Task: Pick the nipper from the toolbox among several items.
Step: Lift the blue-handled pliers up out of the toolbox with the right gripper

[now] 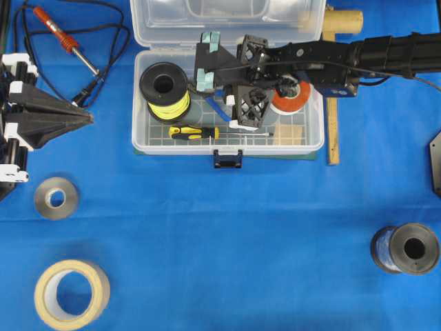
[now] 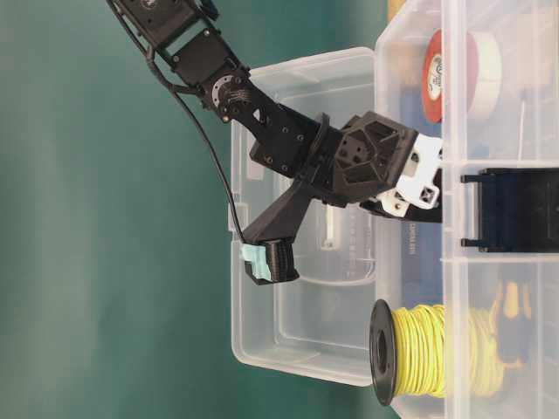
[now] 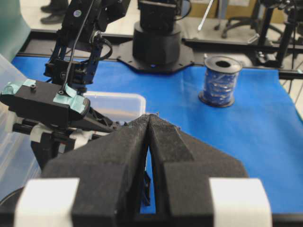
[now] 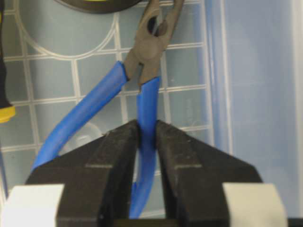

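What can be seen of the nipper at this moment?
The nipper lies flat on the grid-patterned floor of the clear toolbox, seemingly not yet lifted. It has dark, dull metal jaws tapering toward a point, a pivot, and two curved handles sleeved in glossy blue. The handles are spread apart. The right gripper has its black fingers closed on one handle; the other handle curves away free. In the overhead view only a bit of blue handle shows beneath the gripper, beside the spool of yellow wire.
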You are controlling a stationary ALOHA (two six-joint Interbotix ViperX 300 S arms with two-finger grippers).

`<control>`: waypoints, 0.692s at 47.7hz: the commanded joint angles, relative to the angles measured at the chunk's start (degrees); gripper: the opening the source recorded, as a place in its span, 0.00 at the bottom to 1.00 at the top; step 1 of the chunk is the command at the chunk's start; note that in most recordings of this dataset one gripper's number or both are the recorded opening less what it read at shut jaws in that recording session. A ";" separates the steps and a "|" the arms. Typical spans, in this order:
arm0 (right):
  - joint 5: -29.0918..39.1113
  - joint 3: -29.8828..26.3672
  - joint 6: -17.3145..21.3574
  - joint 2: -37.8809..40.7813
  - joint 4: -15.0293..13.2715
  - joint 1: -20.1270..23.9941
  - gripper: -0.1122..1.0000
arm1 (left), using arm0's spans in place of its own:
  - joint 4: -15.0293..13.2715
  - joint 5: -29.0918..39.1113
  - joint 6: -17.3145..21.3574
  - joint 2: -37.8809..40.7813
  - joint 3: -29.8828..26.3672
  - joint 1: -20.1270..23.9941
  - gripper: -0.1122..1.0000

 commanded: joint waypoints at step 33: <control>3.69 4.04 1.67 -26.28 0.18 2.99 0.22 | 0.00 -0.09 -0.18 0.18 -0.35 0.00 0.10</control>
